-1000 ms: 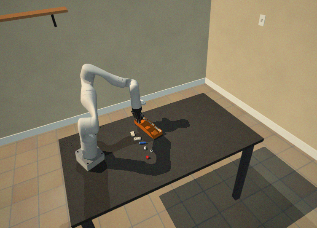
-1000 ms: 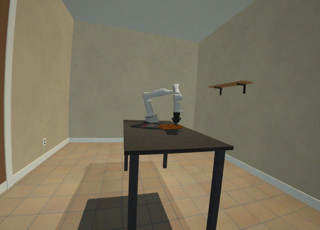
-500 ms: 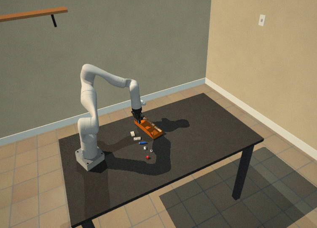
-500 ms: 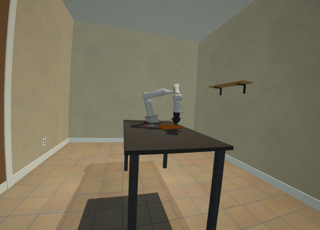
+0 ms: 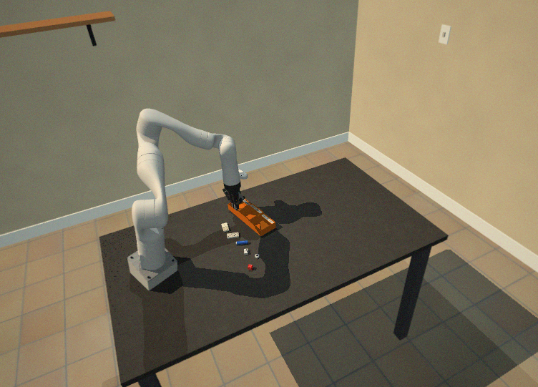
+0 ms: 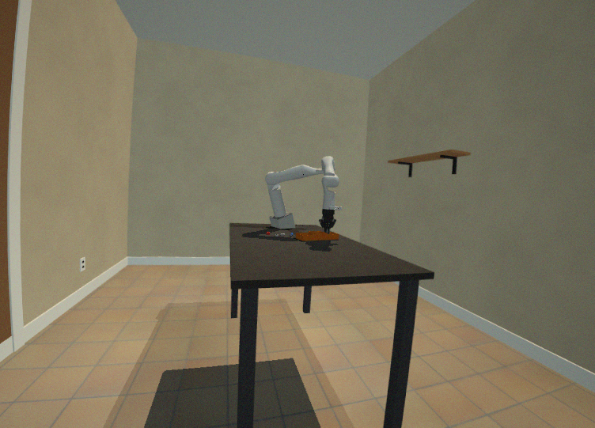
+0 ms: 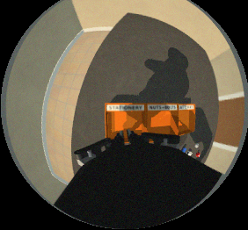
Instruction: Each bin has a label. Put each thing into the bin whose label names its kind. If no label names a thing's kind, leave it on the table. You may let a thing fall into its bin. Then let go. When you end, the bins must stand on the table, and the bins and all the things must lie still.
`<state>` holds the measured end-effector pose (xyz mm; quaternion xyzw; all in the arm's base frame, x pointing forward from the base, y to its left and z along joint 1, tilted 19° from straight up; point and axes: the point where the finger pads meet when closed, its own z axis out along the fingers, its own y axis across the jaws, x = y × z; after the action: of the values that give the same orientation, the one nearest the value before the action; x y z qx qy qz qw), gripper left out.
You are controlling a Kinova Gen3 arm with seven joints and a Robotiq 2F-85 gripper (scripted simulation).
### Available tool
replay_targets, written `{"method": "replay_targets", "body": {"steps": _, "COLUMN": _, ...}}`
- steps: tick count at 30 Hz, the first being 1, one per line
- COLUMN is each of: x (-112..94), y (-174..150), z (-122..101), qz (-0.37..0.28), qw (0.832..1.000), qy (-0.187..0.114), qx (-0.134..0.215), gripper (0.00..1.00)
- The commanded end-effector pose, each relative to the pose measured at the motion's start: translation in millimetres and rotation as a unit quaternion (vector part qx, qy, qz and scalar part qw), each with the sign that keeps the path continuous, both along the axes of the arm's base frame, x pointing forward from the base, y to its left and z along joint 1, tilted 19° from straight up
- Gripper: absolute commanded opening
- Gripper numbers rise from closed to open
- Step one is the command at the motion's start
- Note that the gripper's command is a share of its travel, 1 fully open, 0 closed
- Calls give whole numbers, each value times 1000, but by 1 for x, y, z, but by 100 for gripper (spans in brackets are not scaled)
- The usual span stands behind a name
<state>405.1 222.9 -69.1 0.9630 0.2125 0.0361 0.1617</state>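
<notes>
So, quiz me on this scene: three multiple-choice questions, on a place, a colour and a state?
1. Where do the jaws hang? A over the red block; B over one end of the bin; C beyond the table edge.
2. What colour is the bin? A blue; B orange; C green.
3. How do the jaws stand? A wide open; B slightly open, empty; C clamped on a dice.
Answers: B, they hang at the bin's end; B, its walls are orange; B, a narrow orange strip shows between them.
</notes>
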Motion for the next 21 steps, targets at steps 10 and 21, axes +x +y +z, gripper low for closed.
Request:
{"method": "replay_targets", "body": {"steps": 10, "x": 1, "y": 0, "z": 0, "qz": 0, "qw": 1000, "qy": -2, "qx": 1, "gripper": 9}}
{"method": "replay_targets", "body": {"steps": 21, "x": -1, "y": 1, "z": 7, "qz": -3, "qw": 1000, "qy": -1, "qx": 0, "gripper": 9}}
